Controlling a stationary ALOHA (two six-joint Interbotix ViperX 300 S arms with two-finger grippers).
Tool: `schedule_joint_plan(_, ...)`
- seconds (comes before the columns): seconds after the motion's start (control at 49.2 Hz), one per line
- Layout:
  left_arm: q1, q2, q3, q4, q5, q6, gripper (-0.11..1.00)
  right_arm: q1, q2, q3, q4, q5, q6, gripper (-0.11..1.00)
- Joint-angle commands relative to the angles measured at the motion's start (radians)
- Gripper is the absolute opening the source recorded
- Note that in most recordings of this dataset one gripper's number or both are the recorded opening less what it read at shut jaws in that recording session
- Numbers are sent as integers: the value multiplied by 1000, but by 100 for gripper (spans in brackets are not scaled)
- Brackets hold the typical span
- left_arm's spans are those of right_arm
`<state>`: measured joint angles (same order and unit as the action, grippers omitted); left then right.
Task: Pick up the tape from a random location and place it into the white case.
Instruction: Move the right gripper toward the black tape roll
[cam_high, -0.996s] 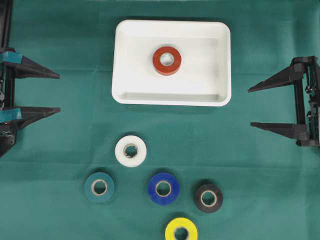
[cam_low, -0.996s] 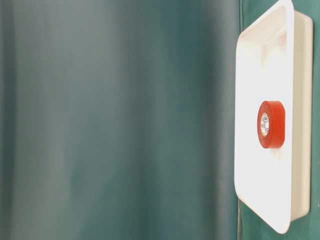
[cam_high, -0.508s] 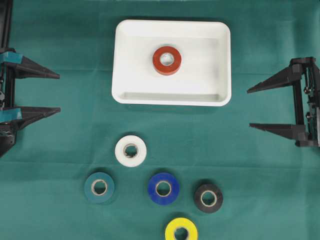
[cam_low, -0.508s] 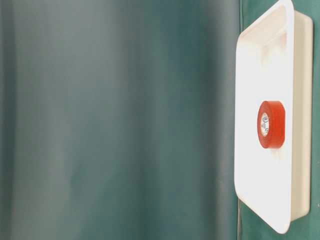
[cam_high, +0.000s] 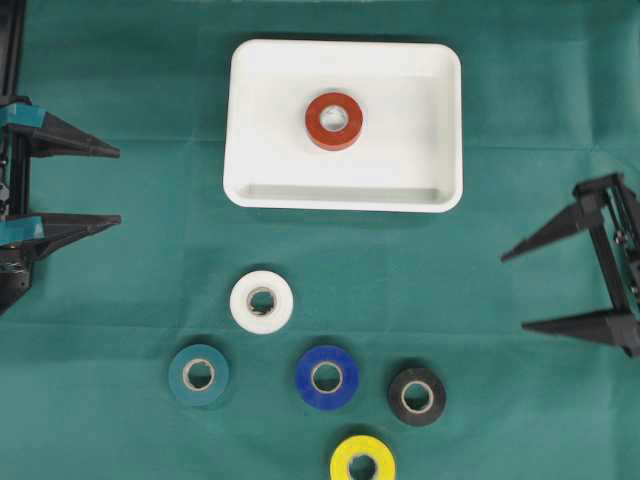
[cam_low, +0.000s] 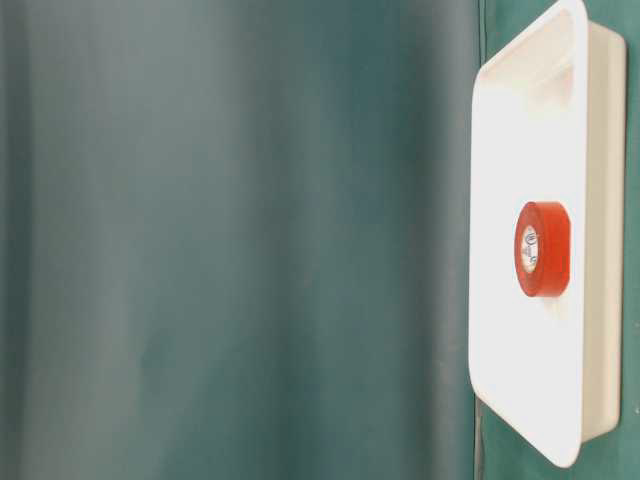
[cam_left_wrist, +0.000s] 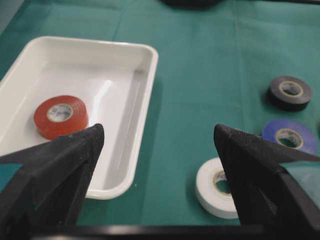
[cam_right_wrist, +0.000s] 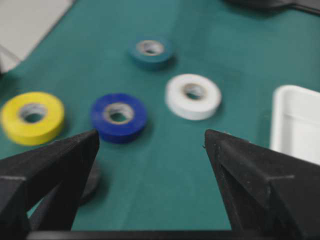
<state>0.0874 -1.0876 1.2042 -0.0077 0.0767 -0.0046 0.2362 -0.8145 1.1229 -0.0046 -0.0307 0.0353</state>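
Note:
The white case (cam_high: 400, 165) lies at the back middle with a red tape (cam_high: 334, 121) lying flat inside it. On the green cloth in front of it lie a white tape (cam_high: 261, 302), a teal one (cam_high: 198, 374), a blue one (cam_high: 327, 377), a black one (cam_high: 416, 396) and a yellow one (cam_high: 362, 462). My left gripper (cam_high: 119, 186) hovers open at the left edge, holding nothing. My right gripper (cam_high: 513, 292) is open and empty at the right edge, level with the white tape, its tips pointing left. In the right wrist view the blue tape (cam_right_wrist: 118, 116) lies ahead of the jaws.
A green cloth (cam_high: 120, 300) covers the whole table. The case (cam_low: 520, 120) and red roll (cam_low: 545, 248) also show at the right of the table-level view. The yellow roll lies at the front edge of the overhead view.
My right gripper has moved toward the front of the table and turned slightly, still open. The left gripper and all the rolls have stayed put.

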Motion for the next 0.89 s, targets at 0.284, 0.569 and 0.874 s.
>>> schedule_joint_plan(0.284, 3, 6, -12, 0, -8, -2, 98, 17, 12, -21, 0, -8, 2, 92)
schedule_joint_plan(0.569, 3, 6, -12, -2, -8, -2, 98, 44, 130, -81, 0, -54, 2, 92)
schedule_joint_plan(0.874, 2, 8, -12, -2, -6, -2, 98, 63, 327, -213, 0, -64, 0, 92)
